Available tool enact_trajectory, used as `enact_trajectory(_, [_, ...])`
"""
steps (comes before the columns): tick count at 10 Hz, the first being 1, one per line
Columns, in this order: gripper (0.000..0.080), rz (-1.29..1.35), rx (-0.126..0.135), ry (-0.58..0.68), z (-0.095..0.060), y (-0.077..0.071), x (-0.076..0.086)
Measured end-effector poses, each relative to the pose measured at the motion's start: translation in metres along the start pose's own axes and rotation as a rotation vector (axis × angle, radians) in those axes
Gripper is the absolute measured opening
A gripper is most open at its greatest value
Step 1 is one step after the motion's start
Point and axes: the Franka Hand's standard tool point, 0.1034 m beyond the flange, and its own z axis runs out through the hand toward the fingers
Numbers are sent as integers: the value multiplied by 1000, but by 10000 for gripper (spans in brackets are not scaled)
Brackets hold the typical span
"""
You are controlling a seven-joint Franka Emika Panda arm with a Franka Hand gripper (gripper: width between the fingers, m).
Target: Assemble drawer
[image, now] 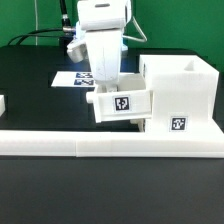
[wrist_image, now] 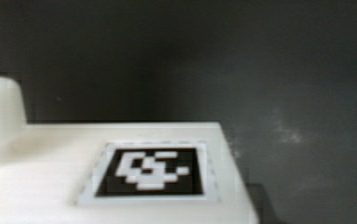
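Observation:
The drawer's large white casing (image: 182, 92) stands at the exterior view's right, with a tag low on its front. A smaller white drawer box (image: 122, 104) with a tag on its face hangs slightly tilted against the casing's left side, above the table. My gripper (image: 106, 88) comes down from above and is shut on this box at its upper edge. In the wrist view the box's white face and tag (wrist_image: 152, 170) fill the lower part. The fingers do not show there.
A long low white L-shaped rail (image: 100, 143) runs across the front, under the box and casing. The marker board (image: 72, 78) lies on the black table behind my arm. A small white part (image: 3, 102) sits at the exterior view's left edge.

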Motion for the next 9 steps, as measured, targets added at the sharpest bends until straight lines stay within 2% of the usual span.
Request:
enact_trajectory(2, [44,-6,4,-2,0,0,1])
enact_trajectory(3, [44,-19,17,-13,-1,-1,3])
enact_trajectory(4, [44,-9,-10,-8,0,-1,1])
enact_trajectory(9, [48,-17,-16,-46,1,4,5])
